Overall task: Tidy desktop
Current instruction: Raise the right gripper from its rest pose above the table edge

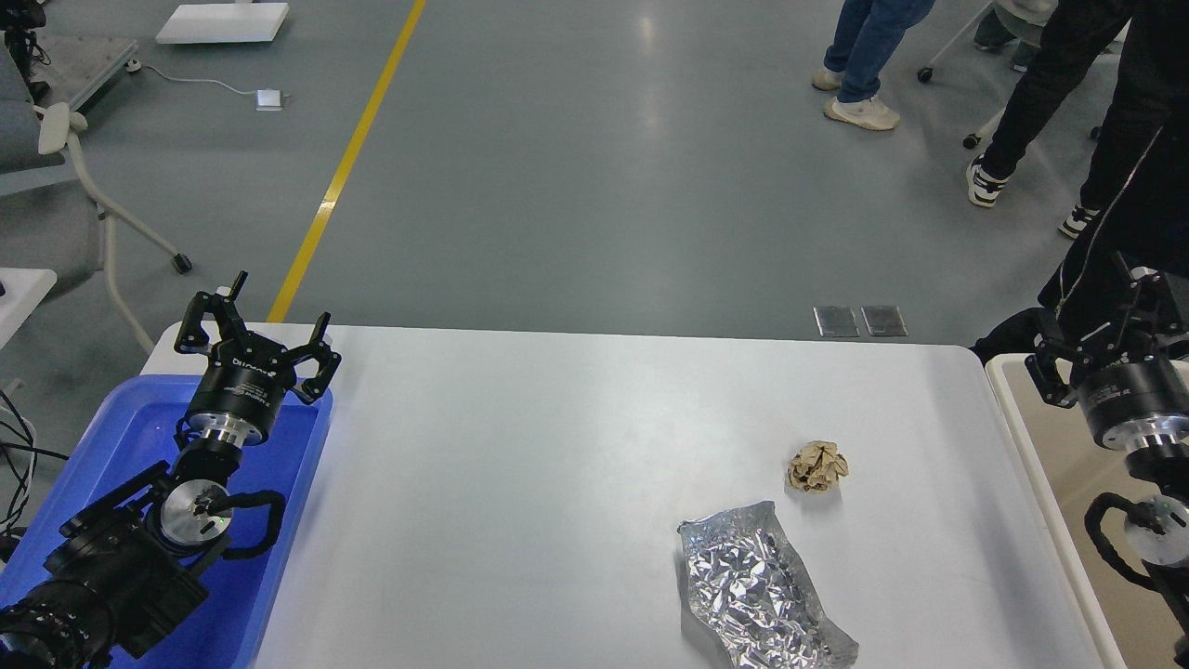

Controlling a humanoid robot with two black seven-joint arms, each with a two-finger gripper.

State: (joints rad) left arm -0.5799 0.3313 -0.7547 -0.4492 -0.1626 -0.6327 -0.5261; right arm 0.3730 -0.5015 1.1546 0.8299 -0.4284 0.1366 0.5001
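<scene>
A: Nearest us, a crumpled silver foil bag (760, 585) lies on the large smooth white rectangular desktop (520, 483), right of centre; a crumpled tan paper ball (818, 465) sits just beyond it.

B: Our left gripper (257, 336), fingers spread and empty, hangs over the blue plastic tray (299, 483) at the desktop's left edge. Our right gripper (1105, 325), over the beige-white tub (1022, 437), is also open and empty.

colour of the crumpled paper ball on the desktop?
Light brown/tan crumpled paper ball, lying beside the silver foil wrapper. Seen in the head view.
</scene>
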